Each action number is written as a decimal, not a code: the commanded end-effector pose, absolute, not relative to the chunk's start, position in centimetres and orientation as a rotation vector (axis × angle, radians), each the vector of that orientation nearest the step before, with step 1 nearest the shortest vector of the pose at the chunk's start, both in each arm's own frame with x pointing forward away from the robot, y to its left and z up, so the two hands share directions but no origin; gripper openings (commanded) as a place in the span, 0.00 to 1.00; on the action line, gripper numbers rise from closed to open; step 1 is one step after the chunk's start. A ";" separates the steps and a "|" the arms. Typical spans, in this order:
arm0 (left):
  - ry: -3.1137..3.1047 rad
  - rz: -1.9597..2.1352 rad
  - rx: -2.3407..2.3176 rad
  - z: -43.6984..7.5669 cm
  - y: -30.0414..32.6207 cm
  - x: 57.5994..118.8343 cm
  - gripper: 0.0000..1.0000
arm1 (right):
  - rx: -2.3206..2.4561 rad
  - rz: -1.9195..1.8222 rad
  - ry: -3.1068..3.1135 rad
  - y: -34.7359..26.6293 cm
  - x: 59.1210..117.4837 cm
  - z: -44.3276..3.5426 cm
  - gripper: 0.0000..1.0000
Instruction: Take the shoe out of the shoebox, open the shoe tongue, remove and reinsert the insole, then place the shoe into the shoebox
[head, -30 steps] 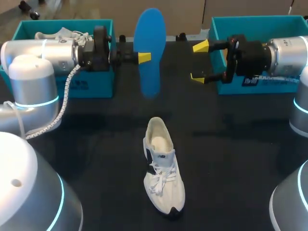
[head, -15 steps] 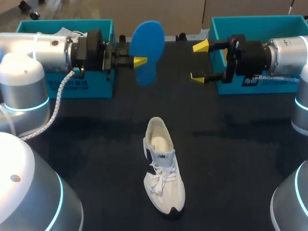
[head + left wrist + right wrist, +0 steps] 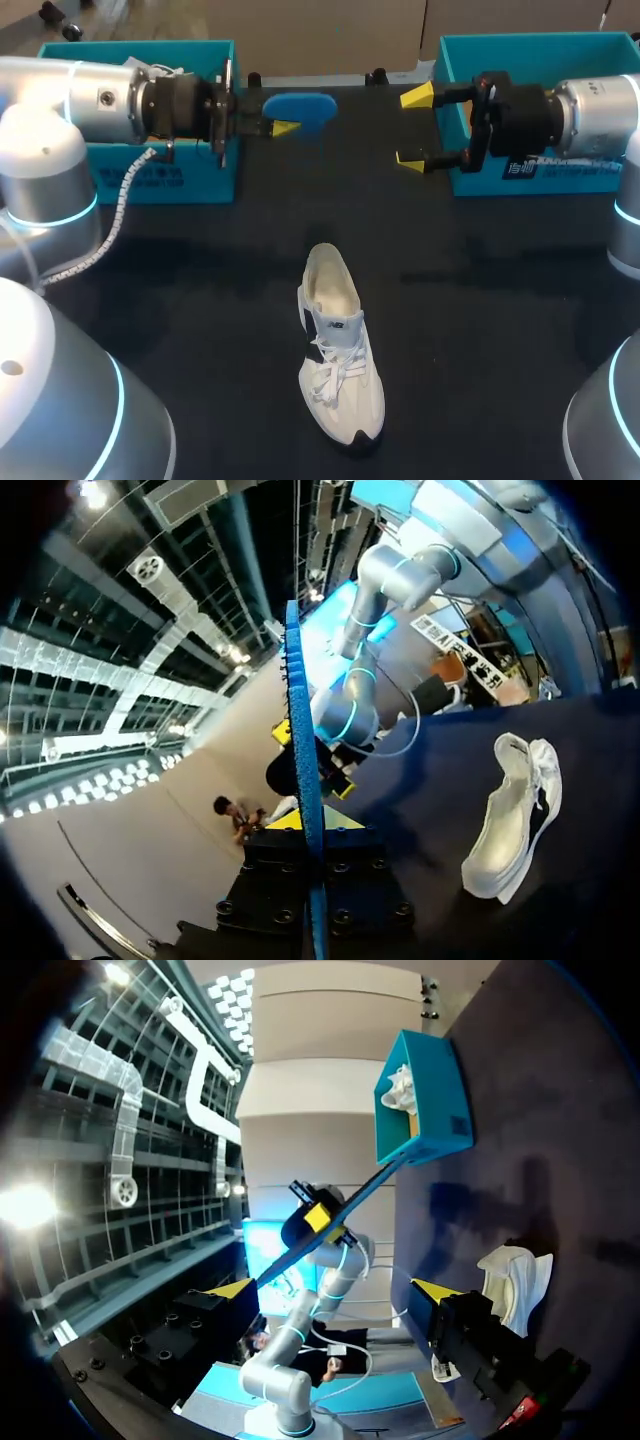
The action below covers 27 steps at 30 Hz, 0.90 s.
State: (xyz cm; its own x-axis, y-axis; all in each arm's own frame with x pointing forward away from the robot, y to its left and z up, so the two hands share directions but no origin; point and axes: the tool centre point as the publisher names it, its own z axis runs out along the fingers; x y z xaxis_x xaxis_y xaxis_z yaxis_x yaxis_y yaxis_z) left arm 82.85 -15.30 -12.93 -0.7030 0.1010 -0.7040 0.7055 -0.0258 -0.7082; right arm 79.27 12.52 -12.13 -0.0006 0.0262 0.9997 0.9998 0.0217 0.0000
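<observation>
A white lace-up shoe lies on the black table near its middle, heel toward the back; it also shows in the left wrist view. My left gripper is shut on the blue insole, held in the air at the back between the two boxes and tilted steeply. In the left wrist view the insole stands edge-on between the fingers of that gripper. My right gripper hangs open and empty to the insole's right, in front of the right box. From the right wrist the insole shows as a thin blue strip ahead of the open gripper.
A teal shoebox at the back left holds another white shoe. A second teal shoebox stands at the back right, behind my right arm. Bare table surrounds the shoe in the middle.
My left wrist has turned, tipping the insole from face-on to nearly end-on in the head view, and drawn it slightly left. The right arm and the shoe have not moved.
</observation>
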 end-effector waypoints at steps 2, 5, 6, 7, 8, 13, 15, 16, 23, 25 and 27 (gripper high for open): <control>1.616 -1.384 1.063 -12.4 -15.8 81.8 0.00 | -1.214 -1.181 -1.239 12.6 79.2 -12.1 1.00; 1.610 -1.315 1.088 -12.6 -15.8 81.7 0.00 | -1.214 -1.181 -1.239 12.6 79.2 -12.1 1.00; 1.610 -1.315 1.088 -12.6 -15.8 81.7 0.00 | -1.214 -1.181 -1.239 12.6 79.2 -12.1 1.00; 1.610 -1.315 1.088 -12.6 -15.8 81.7 0.00 | -1.214 -1.181 -1.239 12.6 79.2 -12.1 1.00; 1.610 -1.315 1.088 -12.6 -15.8 81.7 0.00 | -1.214 -1.181 -1.239 12.6 79.2 -12.1 1.00; 1.610 -1.315 1.088 -12.6 -15.8 81.7 0.00 | -1.214 -1.181 -1.239 12.6 79.2 -12.1 1.00; 1.610 -1.315 1.088 -12.6 -15.8 81.7 0.00 | -1.214 -1.181 -1.239 12.6 79.2 -12.1 1.00; 1.610 -1.315 1.088 -12.6 -15.8 81.7 0.00 | -1.214 -1.181 -1.239 12.6 79.2 -12.1 1.00; 1.537 -1.249 1.157 -13.6 -16.9 82.3 0.00 | -1.214 -1.181 -1.239 12.6 79.2 -12.1 1.00; 1.481 -1.203 1.199 -13.6 -17.5 82.4 0.00 | -1.214 -1.181 -1.239 12.6 79.2 -12.1 1.00; 1.423 -1.171 1.230 -13.5 -17.9 82.6 0.00 | -1.214 -1.181 -1.239 12.6 79.2 -12.1 1.00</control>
